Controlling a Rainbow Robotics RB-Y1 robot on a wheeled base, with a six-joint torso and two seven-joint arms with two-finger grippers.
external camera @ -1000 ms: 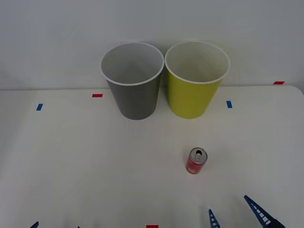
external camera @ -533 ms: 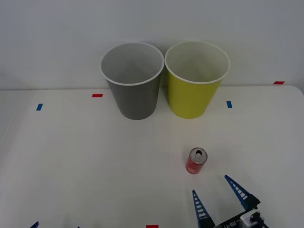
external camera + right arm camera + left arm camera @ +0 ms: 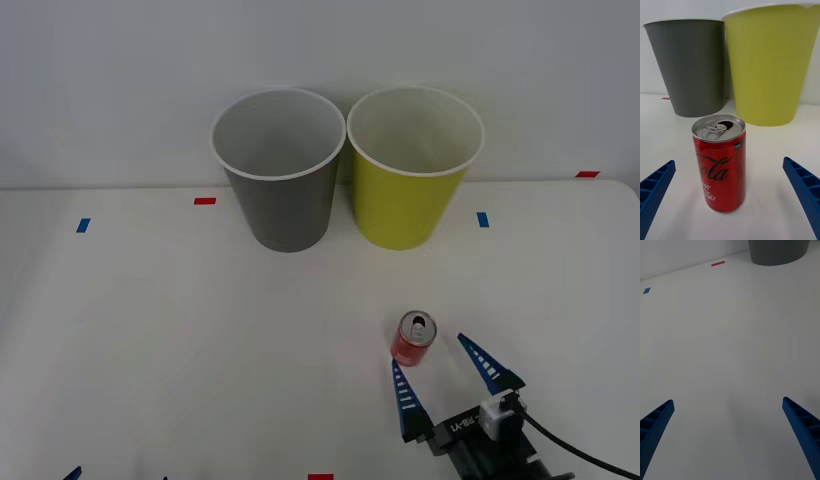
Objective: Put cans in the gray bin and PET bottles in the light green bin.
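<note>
On table: one can (image 3: 412, 338), two bins.

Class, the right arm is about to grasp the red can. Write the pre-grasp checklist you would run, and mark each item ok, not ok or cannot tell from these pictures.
1. The can stands upright on the table: ok.
2. The right gripper is open, fingers wider apart than the can: ok.
3. The can is lined up between the fingers: ok in the right wrist view, where it sits slightly toward one finger.
4. The fingers already reach either side of the can: not ok, their tips stop just short of it.
5. The gray bin is upright with an open mouth: ok.
6. The left gripper is open over bare table, away from the can: ok.
</note>
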